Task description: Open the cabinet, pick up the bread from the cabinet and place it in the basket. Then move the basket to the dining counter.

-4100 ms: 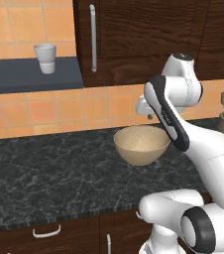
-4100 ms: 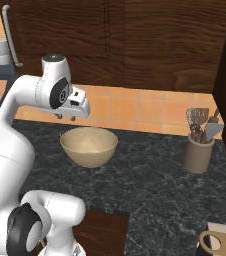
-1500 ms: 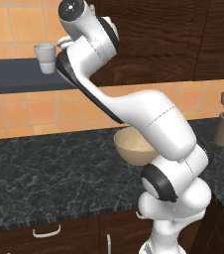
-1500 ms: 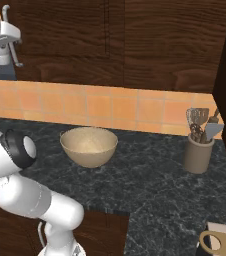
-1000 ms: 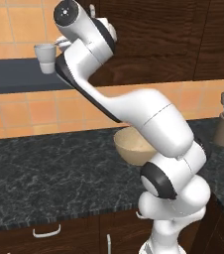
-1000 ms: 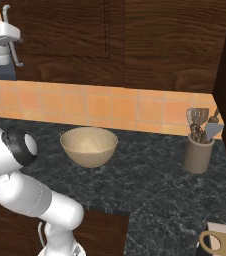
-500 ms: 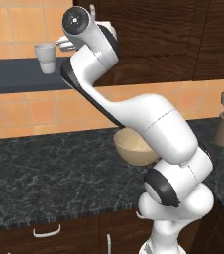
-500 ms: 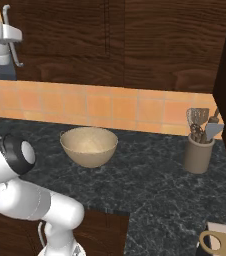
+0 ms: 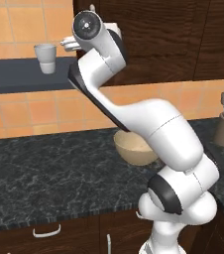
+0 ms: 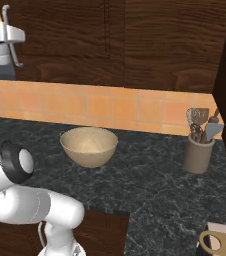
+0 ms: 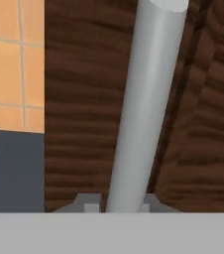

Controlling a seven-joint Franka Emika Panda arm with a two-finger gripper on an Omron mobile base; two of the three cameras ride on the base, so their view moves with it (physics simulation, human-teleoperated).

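- Since 4.1 s ago my arm has swung up from over the basket [image 9: 134, 147] to the cabinet [image 9: 153, 34], and over the last 0.5 s it has barely shifted.
- My end effector [image 11: 119, 207] sits at the silver bar handle [image 11: 143, 104], 1 finger tip on each side of it; I cannot tell whether they press on the bar or merely flank it.
- Risk: if the tips are not clamped, a pull would slide them off the smooth round bar and leave the door shut.
- Risk: pulling straight rather than along the door's arc could jam or twist my wrist.
- Risk: the white cup [image 9: 45, 57] stands near on its shelf; a wide swing might knock it.
- Hidden: the bread is behind the closed door, so its place inside is unknown.
- Hidden: in the left base view my own arm covers the handle; the basket waits on the black worktop [image 10: 150, 175].
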